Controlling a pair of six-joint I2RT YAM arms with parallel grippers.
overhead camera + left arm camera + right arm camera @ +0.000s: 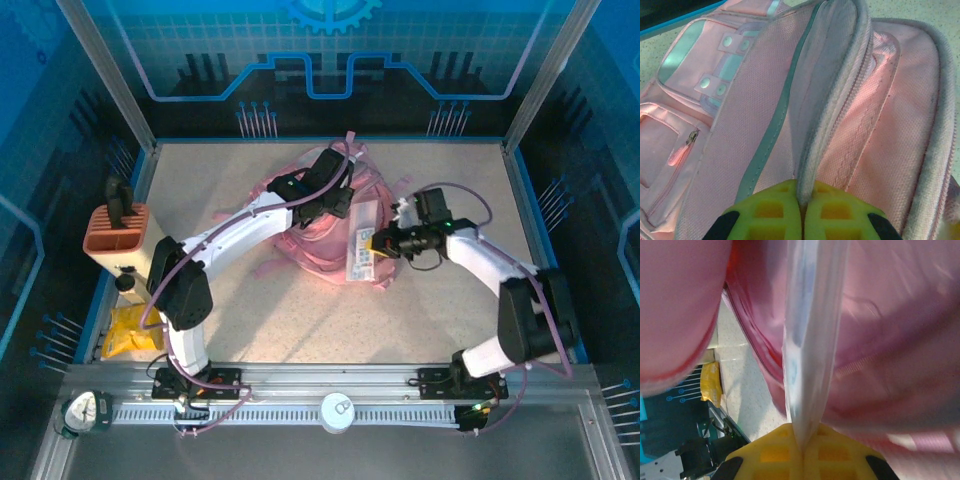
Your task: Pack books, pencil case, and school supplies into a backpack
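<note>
One backpack [310, 248], soft pink throughout, grey-green piping along its zip edges, pale mint panels with round studs; one pencil case [361, 240], pale blue-white with small coloured print; one holder [115, 234], orange-brown; table [420, 320], beige, finely speckled; left gripper [802, 212] and right gripper [802, 450], yellow fingers on black; arms [480, 262], white with black joints; back wall [330, 50], blue with lighter blue line pattern.

Top camera overhead, far; wrist cameras close; all share backpack [865, 100].
</note>
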